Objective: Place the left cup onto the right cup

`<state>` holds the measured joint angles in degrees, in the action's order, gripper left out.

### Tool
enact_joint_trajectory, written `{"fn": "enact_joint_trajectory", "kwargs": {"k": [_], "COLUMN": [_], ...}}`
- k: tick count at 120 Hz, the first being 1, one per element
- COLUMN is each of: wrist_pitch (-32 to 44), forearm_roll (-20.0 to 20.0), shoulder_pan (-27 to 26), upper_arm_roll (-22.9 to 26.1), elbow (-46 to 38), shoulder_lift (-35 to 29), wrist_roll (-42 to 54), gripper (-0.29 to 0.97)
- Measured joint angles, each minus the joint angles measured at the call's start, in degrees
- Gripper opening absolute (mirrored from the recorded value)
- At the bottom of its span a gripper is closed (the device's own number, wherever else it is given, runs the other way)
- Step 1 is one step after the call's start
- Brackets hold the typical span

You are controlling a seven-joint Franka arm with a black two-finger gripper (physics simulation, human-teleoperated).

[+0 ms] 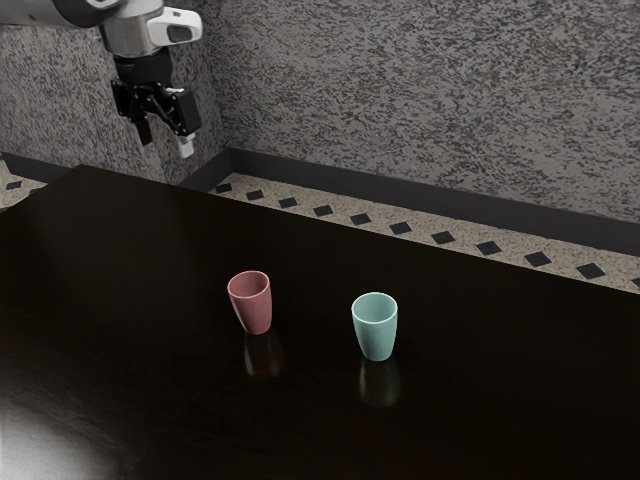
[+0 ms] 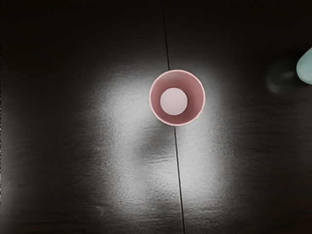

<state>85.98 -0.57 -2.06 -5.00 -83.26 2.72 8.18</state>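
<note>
The tool (image 1: 166,140) hangs high above the dark table (image 1: 110,300), its fingers spread and gripping nothing. Roughly beneath it the pink cup (image 2: 176,98) stands upright. The teal cup (image 1: 375,326) stands upright nearby, apart from it, toward the exterior view's right.

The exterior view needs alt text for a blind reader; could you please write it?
A pink cup and a teal cup stand upright and apart on a dark table, pink toward the exterior view's left. The robot arm hangs high at upper left, jaws open and empty.
</note>
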Motion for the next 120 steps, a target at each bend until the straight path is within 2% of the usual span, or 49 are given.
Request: {"fn": "enact_joint_trajectory", "kwargs": {"k": [49,120], "wrist_pitch": [0.3,3.8], "forearm_roll": [-0.1,0.0], "shoulder_pan": [-0.3,-0.1], "upper_arm_roll": [0.3,0.4], "elbow": [0.5,0.5], "shoulder_lift": [1.3,8.0], "wrist_roll": [-0.1,-0.3], "gripper": [0.66,0.66]}}
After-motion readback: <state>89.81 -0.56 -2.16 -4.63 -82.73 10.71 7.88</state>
